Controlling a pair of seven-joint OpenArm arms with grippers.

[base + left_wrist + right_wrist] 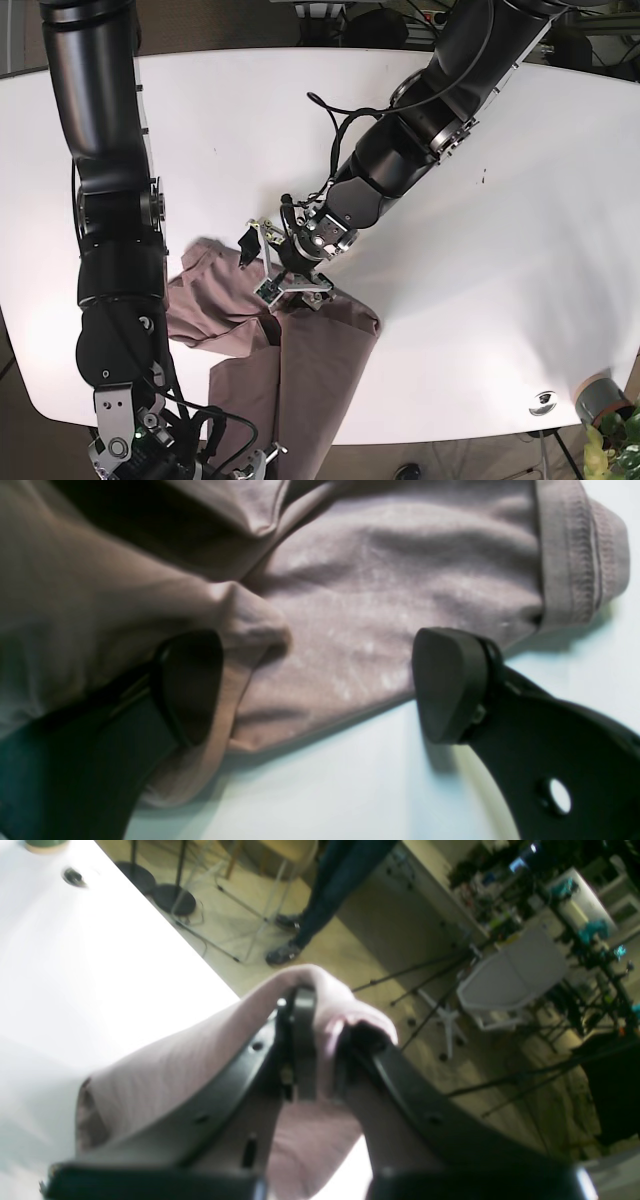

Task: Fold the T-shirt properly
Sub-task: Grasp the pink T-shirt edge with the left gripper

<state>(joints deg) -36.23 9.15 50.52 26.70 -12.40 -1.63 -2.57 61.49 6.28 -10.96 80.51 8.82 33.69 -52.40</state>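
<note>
Fingers [305,1040] of the right gripper [325,1060] pinching shut on a fold of the one T-shirt [300,370], mauve cloth bulging up between and over both black jaws. Sitting low at the base view's left, at the near table [480,330] edge, with that arm's dark column rising above it. Lying rumpled across the white table's near-left part, one T-shirt only, a flap hanging toward the front edge. Reaching down from upper right to the shirt's top edge, the left gripper [320,685] standing wide apart and holding nothing, one finger pressing into a cloth ridge, the other over bare table beside the stitched hem [575,555]. Crowding the space above the shirt, two arms. Standing far right near the table's corner, one grey-green cup [598,397] and one small round fitting [543,402].
</note>
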